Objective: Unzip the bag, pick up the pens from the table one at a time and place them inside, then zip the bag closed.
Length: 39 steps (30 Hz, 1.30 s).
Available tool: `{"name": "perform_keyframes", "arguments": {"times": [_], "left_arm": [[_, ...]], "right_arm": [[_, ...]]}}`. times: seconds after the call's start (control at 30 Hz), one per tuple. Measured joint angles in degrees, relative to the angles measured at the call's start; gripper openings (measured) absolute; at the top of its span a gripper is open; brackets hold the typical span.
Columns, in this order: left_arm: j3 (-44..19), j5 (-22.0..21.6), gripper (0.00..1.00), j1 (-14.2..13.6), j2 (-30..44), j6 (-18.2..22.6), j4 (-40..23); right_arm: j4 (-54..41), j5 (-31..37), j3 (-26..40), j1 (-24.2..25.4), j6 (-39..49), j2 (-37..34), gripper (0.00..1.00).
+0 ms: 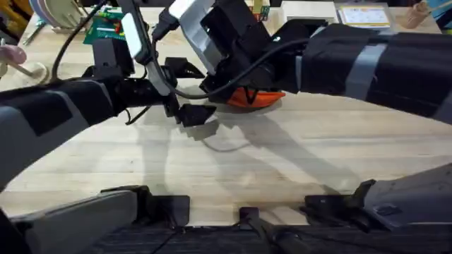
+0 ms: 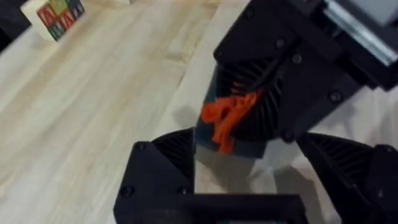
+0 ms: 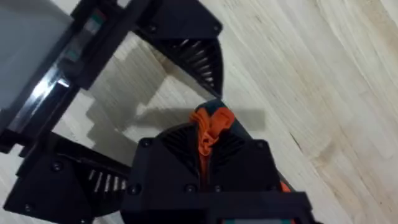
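The orange bag (image 1: pixel 258 99) is held up over the table (image 1: pixel 296 155) at the back middle, mostly covered by the right arm. My right gripper (image 1: pixel 233 83) is shut on a bunched orange piece at the bag's end (image 3: pixel 210 127), which the left wrist view shows pinched in the right gripper (image 2: pixel 227 115). My left gripper (image 1: pixel 194 92) is open, with one finger (image 2: pixel 165 168) on each side of the right gripper's tips and nothing held. The pens are out of view.
A block with coloured faces (image 2: pixel 56 14) sits on the table away from the grippers. Along the back edge are a green packet (image 1: pixel 106 25), a pale roll (image 1: pixel 60 10) and printed sheets (image 1: pixel 364 14). The front half of the table is bare wood.
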<state>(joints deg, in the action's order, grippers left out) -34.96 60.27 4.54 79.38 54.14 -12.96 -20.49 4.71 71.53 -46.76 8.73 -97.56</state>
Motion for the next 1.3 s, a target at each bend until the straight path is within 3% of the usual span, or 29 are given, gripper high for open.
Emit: {"name": "perform_keyframes", "arguments": {"times": [0.2,0.5,0.67,1.0,1.07,1.1,1.23,1.3], "left_arm": [[0.0,0.0,0.994,-1.4,0.2,-2.7,4.6],[0.0,-1.1,0.979,-1.8,0.6,-5.2,5.2],[0.0,-1.1,0.857,-1.8,3.5,-5.6,6.2],[0.0,2.1,0.834,-1.8,5.7,-6.0,9.3],[0.0,2.7,0.744,-1.8,5.7,-6.2,9.3],[0.0,3.0,0.654,-1.8,5.7,-6.2,9.3],[0.0,2.9,0.093,-2.0,5.8,-5.9,9.5],[0.0,3.1,0.06,-2.0,5.8,-6.1,9.8]], "right_arm": [[0.0,0.0,0.0,0.0,0.0,0.0,0.036],[0.0,0.0,0.0,0.0,0.0,0.0,0.034],[0.0,0.0,0.0,0.0,0.0,0.0,0.033],[-0.1,0.0,0.0,0.0,0.0,0.0,0.033],[-0.1,0.0,0.0,0.0,0.0,0.0,0.033],[-0.1,0.0,0.0,0.0,0.0,0.0,0.033],[-0.7,-0.3,0.0,-0.2,-0.5,0.1,0.032],[-0.9,-0.4,0.0,-0.2,-0.9,0.5,0.031]]}}
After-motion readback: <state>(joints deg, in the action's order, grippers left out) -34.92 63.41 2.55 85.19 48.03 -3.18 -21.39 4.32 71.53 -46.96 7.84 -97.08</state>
